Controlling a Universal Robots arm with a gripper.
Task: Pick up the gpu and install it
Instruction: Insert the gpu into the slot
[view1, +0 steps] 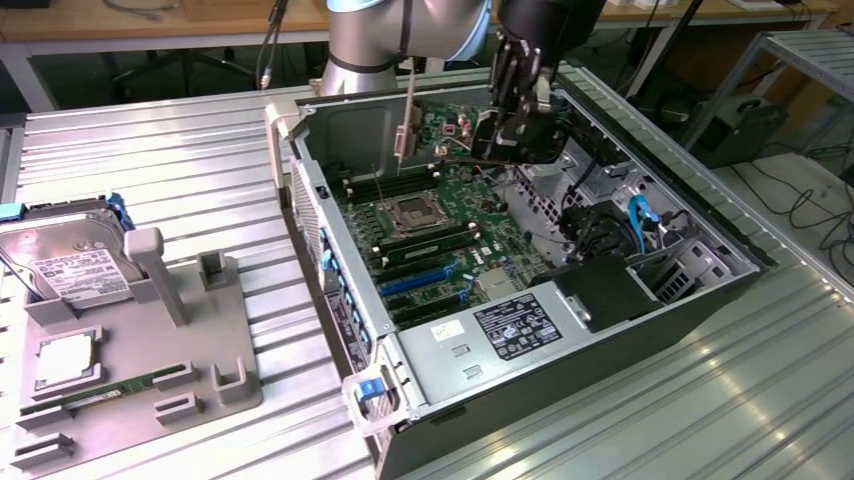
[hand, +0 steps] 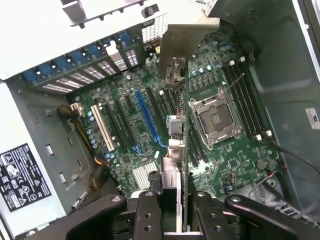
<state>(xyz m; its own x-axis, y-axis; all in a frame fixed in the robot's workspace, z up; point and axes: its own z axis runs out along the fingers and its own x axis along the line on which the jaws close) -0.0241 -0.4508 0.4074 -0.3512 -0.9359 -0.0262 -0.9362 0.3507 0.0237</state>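
The claw (hand: 181, 197) is up over the open computer case (view1: 747, 262), and it has the gpu (hand: 182, 125) pinched between its two fingers (hand: 150, 212), closed down narrow on the thin edge of the card. So the card is not on the table at all: it hangs straight out from the claw's tips, edge-on to the wrist camera, a thin green line running away from the fingers toward the case's back wall. Its silver bracket (hand: 187, 42) is at the far end from the claw, close to the slotted rear panel.

From the outside camera, the card (view1: 424, 125) hangs on edge beside the claw (view1: 514, 135), the pale bracket (view1: 404, 130) pointing down into the case, and nothing under it touches it yet as far as I can see.

Now the relation that matters. Beyond the card lies the motherboard (hand: 220, 160), and the long slots run at a slant to the card's long axis, so the line-up in angle is not yet good. The blue slot (hand: 147, 117) sits off to one side of the card's edge, with the white slot (hand: 102, 125) further out on that same side, and the processor socket (hand: 217, 117) is on the other side. By my reading the card stands between slot and socket, clear of the board, not seated anywhere. How far off the board it hangs, I cannot tell.
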